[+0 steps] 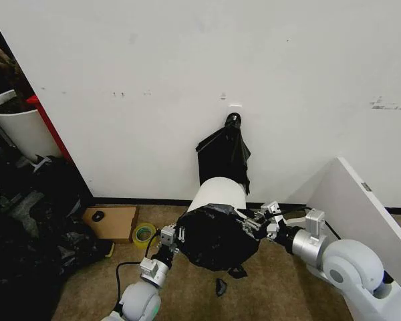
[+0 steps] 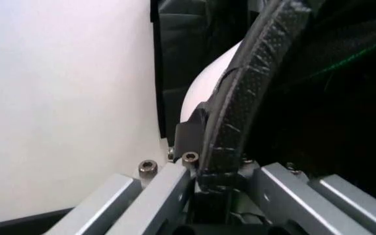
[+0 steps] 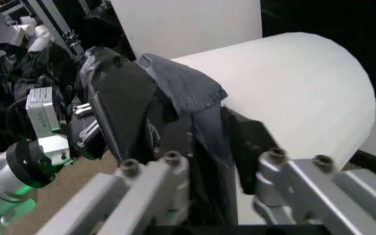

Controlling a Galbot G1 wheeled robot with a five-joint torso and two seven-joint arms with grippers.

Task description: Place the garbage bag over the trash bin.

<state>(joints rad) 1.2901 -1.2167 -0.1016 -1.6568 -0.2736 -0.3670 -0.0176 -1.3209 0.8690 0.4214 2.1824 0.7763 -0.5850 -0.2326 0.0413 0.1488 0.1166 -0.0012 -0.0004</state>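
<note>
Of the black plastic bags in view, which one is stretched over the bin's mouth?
The garbage bag on the trash bin, held at its sides by the left gripper and right gripper. The other black bag hangs on the wall.

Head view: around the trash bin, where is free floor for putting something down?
Bare carpet lies behind the right gripper, toward the white panel. Crowded: left of the trash bin, with tape roll, cardboard and black bags.
</note>
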